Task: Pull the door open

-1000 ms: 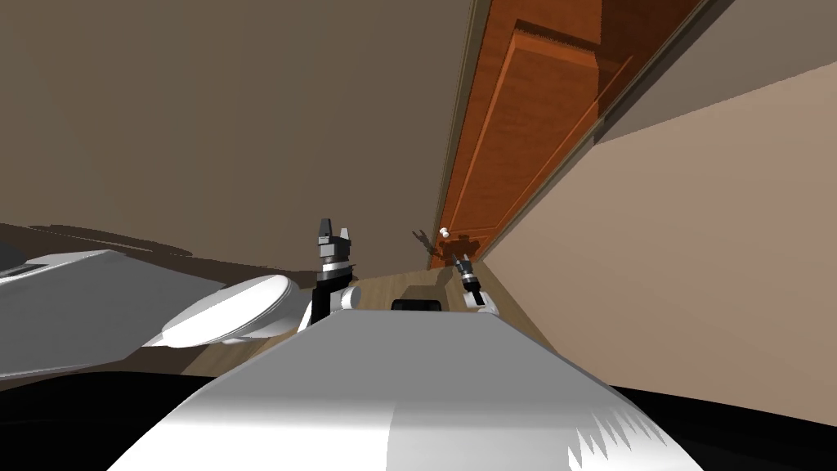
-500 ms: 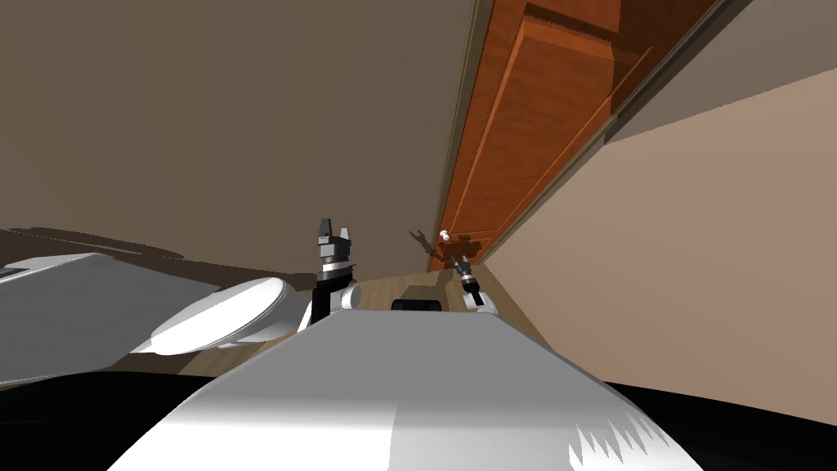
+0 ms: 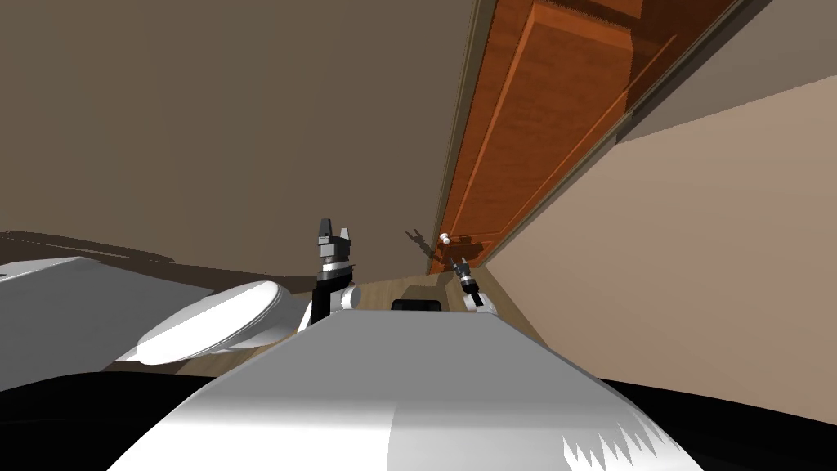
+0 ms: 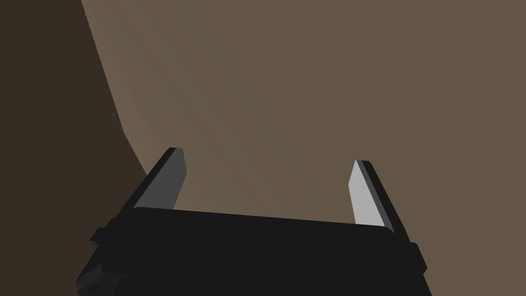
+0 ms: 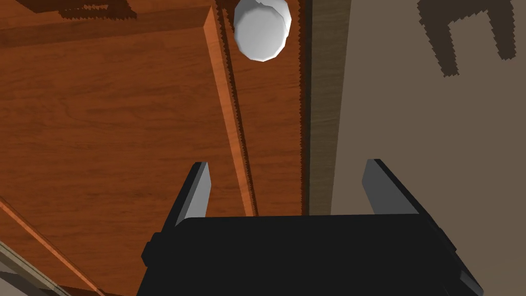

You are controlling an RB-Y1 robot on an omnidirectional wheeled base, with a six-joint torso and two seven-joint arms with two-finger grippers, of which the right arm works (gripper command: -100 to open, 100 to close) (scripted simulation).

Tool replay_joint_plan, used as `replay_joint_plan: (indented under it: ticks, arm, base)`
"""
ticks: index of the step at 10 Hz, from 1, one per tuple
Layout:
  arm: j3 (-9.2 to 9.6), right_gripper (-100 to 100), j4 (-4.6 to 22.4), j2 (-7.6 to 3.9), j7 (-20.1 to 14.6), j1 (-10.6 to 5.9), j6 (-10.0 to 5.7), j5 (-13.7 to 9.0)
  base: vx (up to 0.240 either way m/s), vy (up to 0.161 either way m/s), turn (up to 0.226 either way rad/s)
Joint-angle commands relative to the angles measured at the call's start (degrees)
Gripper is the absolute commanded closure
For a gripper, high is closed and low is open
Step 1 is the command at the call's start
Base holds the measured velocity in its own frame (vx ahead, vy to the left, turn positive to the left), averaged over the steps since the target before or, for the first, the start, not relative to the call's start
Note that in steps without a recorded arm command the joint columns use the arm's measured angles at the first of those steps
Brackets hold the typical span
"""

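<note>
The right gripper (image 3: 455, 262) has slipped back from the small white round knob (image 3: 445, 239), fingers spread empty, as on the left gripper (image 3: 335, 229), and the reddish-brown wooden door (image 3: 539, 106), upper right of frame, looks shut: grasp and pull remain.

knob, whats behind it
Behind the white knob is the brown door, close to its edge by the frame. The knob hides its own mount on the door. The right gripper, open, is not touching it.
</note>
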Motion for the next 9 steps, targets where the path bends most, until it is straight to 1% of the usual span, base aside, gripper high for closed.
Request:
replay_joint_plan:
  ticks: [1,3,5,6,7,9]
  arm:
    - [-0.20,-100,1.97,-0.06,1.21,-0.71,-0.66,0.58]
    - [-0.49,-100,4.98,-0.22,2.91,-1.78,-1.57,1.50]
    - [-0.85,-100,8.58,-0.39,4.94,-3.06,-2.67,2.61]
    - [-0.90,-100,8.69,-0.51,4.41,-3.29,-2.83,2.15]
    - [-0.93,-100,8.78,-0.92,4.86,-2.81,-3.05,1.18]
    - [-0.95,-100,8.68,-1.30,5.11,-2.27,-3.13,0.16]
  base:
    - [0.104,-0.025,0.017]
    - [0.100,-0.029,0.020]
    - [0.141,-0.035,0.020]
    - [0.069,-0.017,0.008]
    - [0.118,0.041,0.147]
    - [0.190,0.070,0.104]
